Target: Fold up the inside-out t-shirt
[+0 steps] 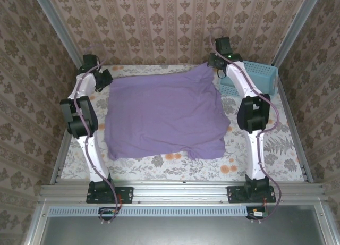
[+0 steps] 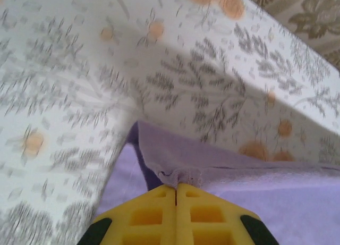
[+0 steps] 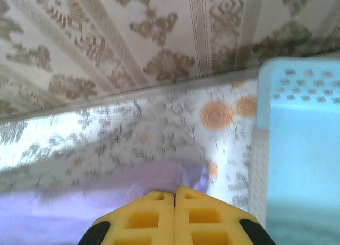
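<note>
On your left, the left gripper [image 2: 176,188] is pressed together on the far left corner of the inside-out t-shirt [image 1: 164,115]. In its wrist view the hem puckers right at the yellow tips, so you have cloth pinched, not merely touched. The shirt lies spread across the middle of the floral tablecloth [image 1: 175,165], with its plain lavender face up and no lettering visible. Its near edge is a little rumpled toward the right.

Moving right, the right gripper [image 3: 175,194] is likewise closed on the far right corner, with a fold of purple cloth at its tips. Just beside that corner, with a strip of tablecloth between, stands the blue basket [image 3: 303,149] at the table's far right.

Holding both far corners at once looks like your set-up for lifting the far edge and bringing it toward you. By my judgement the folding has barely begun. Mind the right arm's clearance from the basket.
</note>
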Robot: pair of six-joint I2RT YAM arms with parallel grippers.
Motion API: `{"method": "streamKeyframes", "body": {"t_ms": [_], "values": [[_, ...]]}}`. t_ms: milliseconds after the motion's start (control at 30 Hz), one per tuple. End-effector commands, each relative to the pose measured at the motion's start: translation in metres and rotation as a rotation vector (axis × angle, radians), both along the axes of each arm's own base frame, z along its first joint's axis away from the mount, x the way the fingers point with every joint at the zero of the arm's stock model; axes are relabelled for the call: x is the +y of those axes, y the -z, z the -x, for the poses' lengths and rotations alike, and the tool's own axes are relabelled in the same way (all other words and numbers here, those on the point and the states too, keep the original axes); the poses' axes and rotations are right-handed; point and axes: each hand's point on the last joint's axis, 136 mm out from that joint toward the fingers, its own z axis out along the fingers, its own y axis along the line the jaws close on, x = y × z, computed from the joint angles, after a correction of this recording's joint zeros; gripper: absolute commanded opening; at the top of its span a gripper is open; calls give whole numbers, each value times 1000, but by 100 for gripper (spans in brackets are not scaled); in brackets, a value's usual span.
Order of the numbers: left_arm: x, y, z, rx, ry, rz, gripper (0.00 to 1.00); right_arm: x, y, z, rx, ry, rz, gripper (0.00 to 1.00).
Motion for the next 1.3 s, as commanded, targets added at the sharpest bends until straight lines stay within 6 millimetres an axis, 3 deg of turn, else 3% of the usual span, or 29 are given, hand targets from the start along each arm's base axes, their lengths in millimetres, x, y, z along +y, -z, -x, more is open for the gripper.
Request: {"method": "streamKeyframes", "body": {"t_ms": [0, 200, 433, 567, 767, 1033, 1133, 1200, 1267], "values": [[14, -41, 16, -83, -42, 15, 0, 8, -63, 23, -122, -14, -71, 0], [25, -38, 56, -56, -93, 33, 0, 10, -61, 73, -102, -36, -107, 0], [34, -13, 111, 12, -213, 62, 0, -1, -29, 130, -26, 17, -129, 0], [24, 8, 132, 50, -209, 104, 0, -8, -8, 159, 9, 54, -142, 0], [23, 32, 161, 113, -233, 90, 0, -15, 31, 201, 90, 100, -172, 0], [26, 47, 192, 174, -281, 65, 0, -17, 55, 235, 145, 105, -173, 0], [28, 49, 201, 187, -308, 54, 12, -16, 62, 244, 171, 105, -174, 0], [30, 43, 203, 204, -308, 44, 18, -18, 59, 247, 175, 109, -164, 18], [30, 22, 200, 181, -295, 22, 32, -22, 43, 248, 149, 117, -124, 35]]}}
